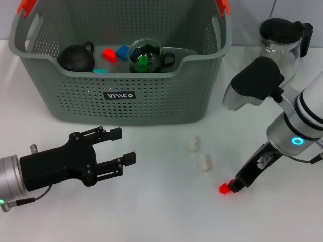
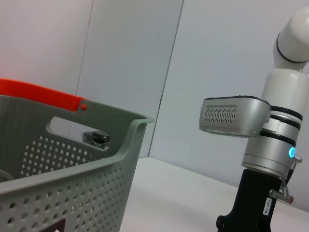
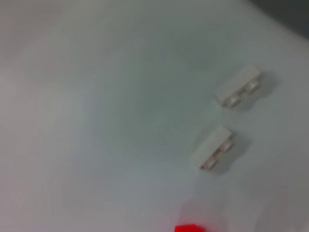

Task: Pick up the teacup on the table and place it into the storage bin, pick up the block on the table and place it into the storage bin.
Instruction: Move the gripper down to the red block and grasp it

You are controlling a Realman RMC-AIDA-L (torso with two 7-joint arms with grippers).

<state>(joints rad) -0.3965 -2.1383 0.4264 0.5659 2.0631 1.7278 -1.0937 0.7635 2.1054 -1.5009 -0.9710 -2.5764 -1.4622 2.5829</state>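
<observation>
A red block (image 1: pixel 223 189) is met by the right gripper (image 1: pixel 235 184) low on the white table (image 1: pixel 161 212), in front of the storage bin (image 1: pixel 121 96).

White lettering is carried on the bin's small black label (image 1: pixel 119 95), but it cannot be read with certainty. The right gripper's fingertips are seen touching the red block; whether they are closed on it cannot be told. The left gripper (image 1: pixel 122 146) is held open and empty above the table, before the bin's front wall. Inside the bin, a glass teacup (image 1: pixel 145 57), a black teapot (image 1: pixel 76 57) and red and blue blocks (image 1: pixel 115 53) are seen. Two white blocks (image 1: pixel 199 154) lie on the table between the grippers. A glass jug (image 1: pixel 281 38) stands beside the bin.
</observation>
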